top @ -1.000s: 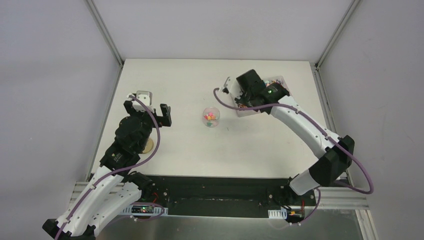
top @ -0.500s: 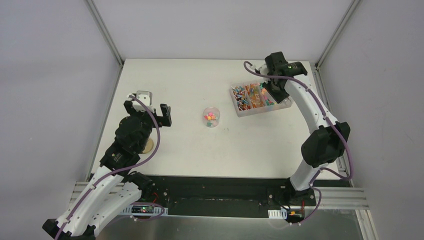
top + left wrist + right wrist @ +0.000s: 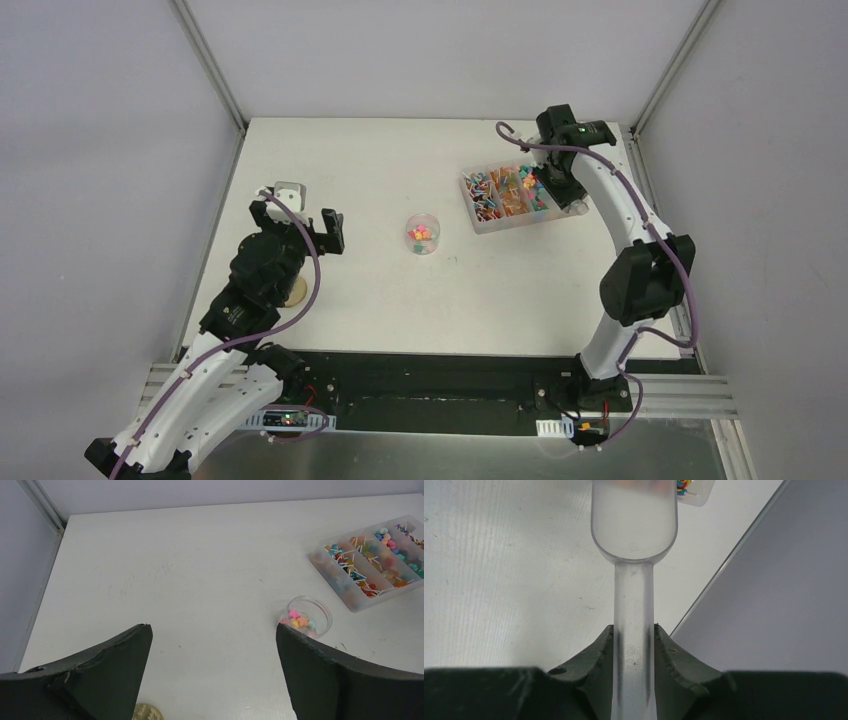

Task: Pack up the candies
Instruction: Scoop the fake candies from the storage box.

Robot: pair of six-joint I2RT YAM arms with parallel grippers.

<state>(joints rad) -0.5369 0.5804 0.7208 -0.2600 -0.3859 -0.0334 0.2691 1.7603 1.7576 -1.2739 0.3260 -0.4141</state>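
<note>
Candies (image 3: 505, 190) fill the tray (image 3: 480, 227); a few sit in the cup (image 3: 423, 234). Right end effector (image 3: 634, 635) clamps the scoop (image 3: 634, 525) at the tray's corner, while the left end effector (image 3: 212, 630) gapes. A tilted scoop could scatter pieces over the desk (image 3: 350, 170).

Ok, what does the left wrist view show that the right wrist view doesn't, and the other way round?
Only the left wrist view: the open left gripper, the small clear cup holding a few candies, most of the compartment tray, and the edge of a wooden disc at the bottom.
Only the right wrist view: the right gripper shut on the handle of the clear scoop, with no candies visible in its bowl.
Both: the white table and at least a corner of the compartment tray.
</note>
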